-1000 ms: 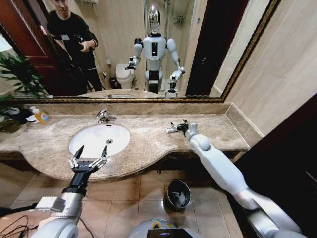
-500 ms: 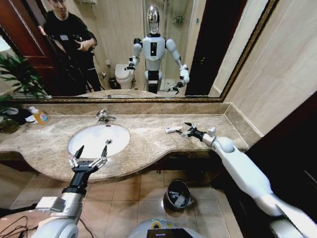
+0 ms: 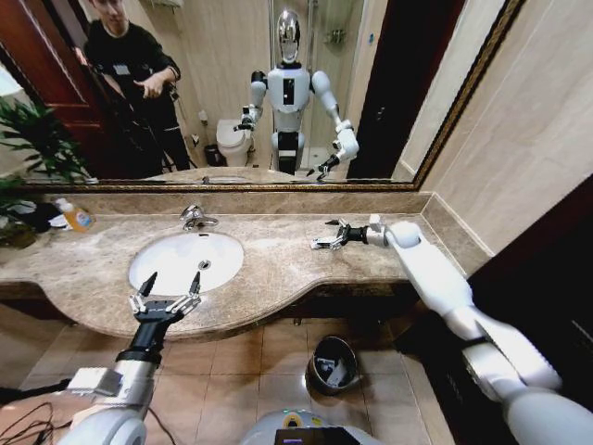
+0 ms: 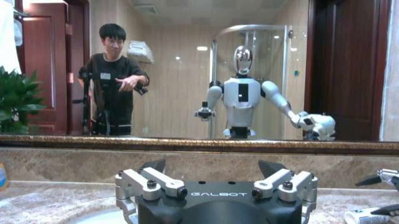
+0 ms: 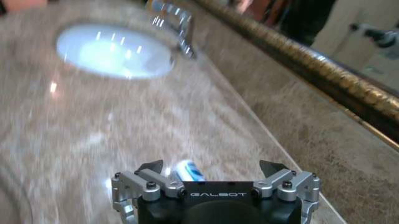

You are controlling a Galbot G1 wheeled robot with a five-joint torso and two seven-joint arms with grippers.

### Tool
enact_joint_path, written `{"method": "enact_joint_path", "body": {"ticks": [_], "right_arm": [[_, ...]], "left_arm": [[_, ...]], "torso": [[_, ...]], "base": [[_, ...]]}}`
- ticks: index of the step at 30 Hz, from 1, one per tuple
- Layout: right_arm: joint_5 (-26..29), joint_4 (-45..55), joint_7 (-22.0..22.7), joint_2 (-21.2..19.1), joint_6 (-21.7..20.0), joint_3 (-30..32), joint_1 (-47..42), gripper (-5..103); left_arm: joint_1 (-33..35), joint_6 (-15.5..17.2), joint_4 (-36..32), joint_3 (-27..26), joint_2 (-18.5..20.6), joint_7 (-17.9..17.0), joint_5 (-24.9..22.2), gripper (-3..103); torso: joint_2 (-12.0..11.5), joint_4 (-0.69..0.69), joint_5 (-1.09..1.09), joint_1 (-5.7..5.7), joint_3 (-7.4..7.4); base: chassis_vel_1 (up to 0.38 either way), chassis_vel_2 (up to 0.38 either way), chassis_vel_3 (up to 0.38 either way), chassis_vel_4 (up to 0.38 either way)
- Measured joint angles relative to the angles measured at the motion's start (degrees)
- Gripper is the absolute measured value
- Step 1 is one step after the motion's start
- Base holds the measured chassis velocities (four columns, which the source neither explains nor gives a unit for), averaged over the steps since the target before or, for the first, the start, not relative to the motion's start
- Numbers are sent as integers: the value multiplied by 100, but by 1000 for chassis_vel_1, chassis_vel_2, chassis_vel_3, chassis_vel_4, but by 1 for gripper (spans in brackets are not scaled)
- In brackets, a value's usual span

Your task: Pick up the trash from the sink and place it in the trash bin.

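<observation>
On marble counter: one white tube (image 3: 321,244).

a bathroom is shown, of the kind found in a hotel or a well-fitted home. a white oval sink (image 3: 185,260) with a chrome tap (image 3: 195,218) is set into a beige-brown marble counter (image 3: 287,264), and a wide mirror (image 3: 241,93) in a dark gilt frame is mounted above it. in the mirror a toilet (image 3: 233,142) and a glass shower enclosure (image 4: 262,70) are reflected. the walls and floor (image 3: 236,371) are tiled in beige, a soap bottle (image 3: 74,215) is stood near a potted plant (image 3: 32,144), and a small trash bin (image 3: 332,363) is placed under the counter.
</observation>
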Motion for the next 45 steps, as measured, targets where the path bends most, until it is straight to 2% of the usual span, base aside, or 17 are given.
{"method": "enact_joint_path", "body": {"ticks": [2, 9, 12, 13, 15, 17, 18, 22, 25, 27, 28, 30, 33, 37, 39, 41, 45], "right_arm": [[-339, -130, -122, 25, 70, -101, 98, 100], [-476, -282, 5, 101, 142, -298, 208, 103], [-481, -340, 105, 113, 165, -381, 249, 100], [-486, -361, 173, 116, 166, -414, 266, 90], [-486, -371, 217, 115, 141, -447, 280, 90], [-488, -414, 245, 111, 27, -483, 310, 79], [-488, -414, 245, 111, 27, -483, 310, 79], [-548, -506, 235, 112, -7, -483, 344, 58], [-558, -523, 228, 114, -11, -483, 345, 51], [-552, -528, 228, 123, -14, -485, 346, 41], [-552, -528, 228, 123, -14, -485, 346, 41], [-528, -516, 231, 123, -48, -502, 345, 31], [-479, -505, 251, 124, -61, -508, 338, 27], [-192, -256, 672, 46, -237, -557, 187, 18], [333, 249, 1203, -116, -690, -565, -30, 13], [495, 380, 1289, -162, -792, -543, -83, 13], [1362, 1288, 1842, -661, -1183, -264, -464, 12]], "left_arm": [[0, 0, 0, 0, 0, 0, 0, 100], [0, 0, 0, 0, 0, 0, 0, 100], [0, 0, 0, 0, 0, 0, 0, 100], [0, 0, 0, 0, 0, 0, 0, 100], [0, 0, 0, 0, 0, 0, 0, 100], [0, 0, 0, 0, 0, 0, 0, 100], [0, 0, 0, 0, 0, 0, 0, 100], [0, 0, 0, 0, 0, 0, 0, 100], [0, 0, 0, 0, 0, 0, 0, 100], [0, 0, 0, 0, 0, 0, 0, 100], [0, 0, 0, 0, 0, 0, 0, 100], [0, 0, 0, 0, 0, 0, 0, 100], [0, 0, 0, 0, 0, 0, 0, 100], [0, 0, 0, 0, 0, 0, 0, 100], [0, 0, 0, 0, 0, 0, 0, 100], [0, 0, 0, 0, 0, 0, 0, 100], [0, 0, 0, 0, 0, 0, 0, 100]], "torso": [[0, -2, 1, 0, 0], [0, -1, 0, 0, 0], [0, -1, 1, 0, 0], [0, -1, 1, 0, 0], [0, -1, 1, 0, 0], [0, -1, 1, -1, 0], [0, -1, 1, -1, 0], [0, -2, 1, -1, 0], [0, -2, 1, -1, 0], [0, -2, 1, -1, 0], [0, -2, 1, -1, 0], [1, -2, 1, -1, -1], [1, -1, 0, -1, -1], [0, -1, 1, -1, 0], [0, -1, 2, 0, 0], [0, -1, 2, 0, 0], [0, 1, 0, 0, -1]], "base": [[0, 0, 0, 0], [0, 0, 0, 0], [0, 0, 0, 0], [0, 0, 0, 0], [0, 0, 0, 0], [0, 0, 0, 0], [0, 0, 0, 0], [0, 0, 0, 0], [0, 0, 0, 0], [0, 0, 0, 0], [0, 0, 0, 0], [0, 0, 0, 0], [0, 0, 0, 0], [0, 0, 0, 0], [0, 0, 0, 0], [0, 0, 0, 0], [0, 0, 0, 0]]}}
